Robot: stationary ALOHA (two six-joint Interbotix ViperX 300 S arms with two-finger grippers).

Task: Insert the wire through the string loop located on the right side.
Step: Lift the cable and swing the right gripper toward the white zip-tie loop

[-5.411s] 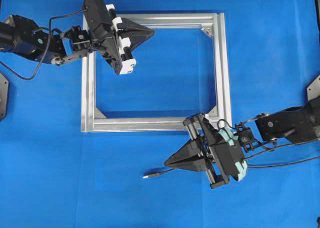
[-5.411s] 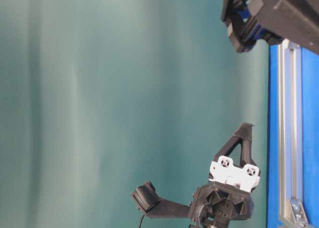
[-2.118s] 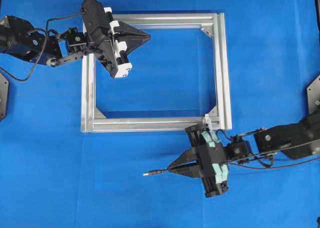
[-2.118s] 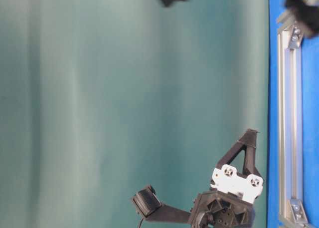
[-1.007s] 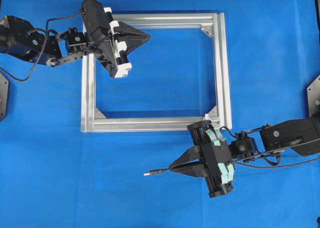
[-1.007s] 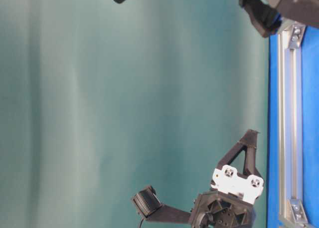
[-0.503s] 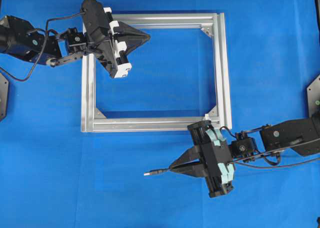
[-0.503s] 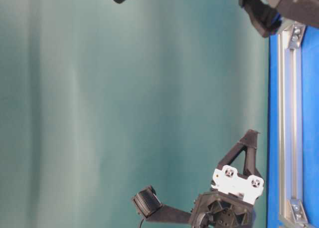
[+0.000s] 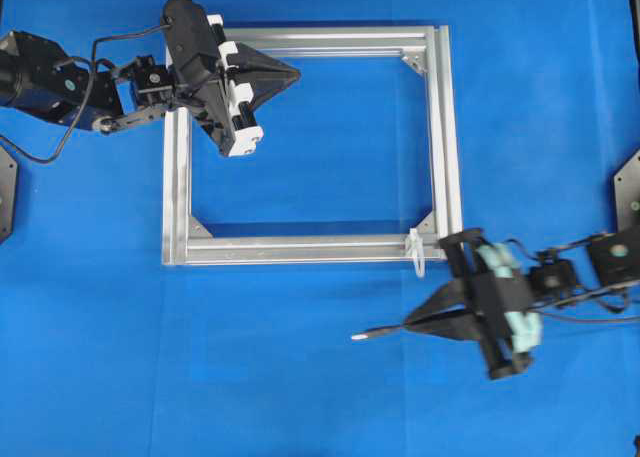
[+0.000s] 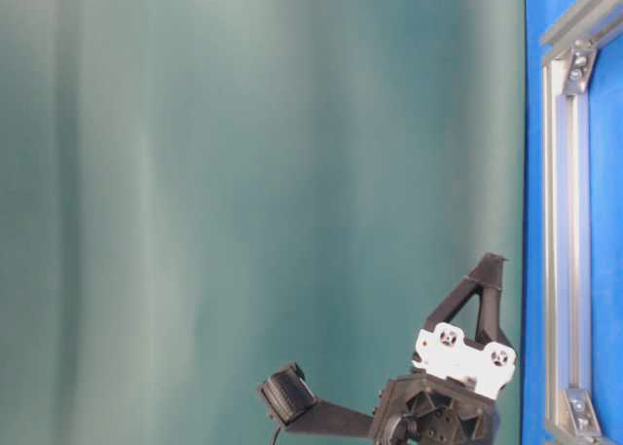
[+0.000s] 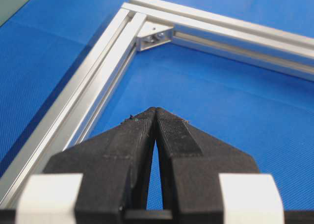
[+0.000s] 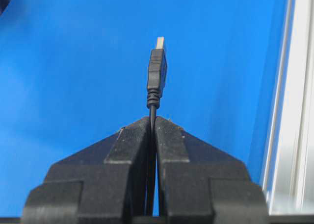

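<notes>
Nearest the front edge of the surface: our right gripper [image 9: 408, 326] is clenched on the wire [image 12: 156, 74], holding it just behind the moulded plug. A short length sticks out past the jaws, ending in a slim metal tip. In the overhead view that tip points toward the left edge, out over bare blue surface [image 9: 250, 377], in front of the frame's front bar and apart from it.

Handling, as we judge it: the wire is light and limp. Only the short stub beyond the jaws keeps its aim; a hold further back would let the plug droop. The grip close behind the strain relief looks like the right place. The plug body seems stiff enough to steer through a small opening.

A little further back: the string loop [image 9: 415, 253] sits at the front right corner of the aluminium frame [image 9: 300, 249], a thin whitish strand hanging over the bar. We take it to be soft and easily pushed aside, so the tip should enter cleanly rather than nudge it. The plug is not yet through.

Farthest, at the back left corner of the frame: our left gripper [image 9: 296, 74] hovers with jaws pressed together on nothing.
</notes>
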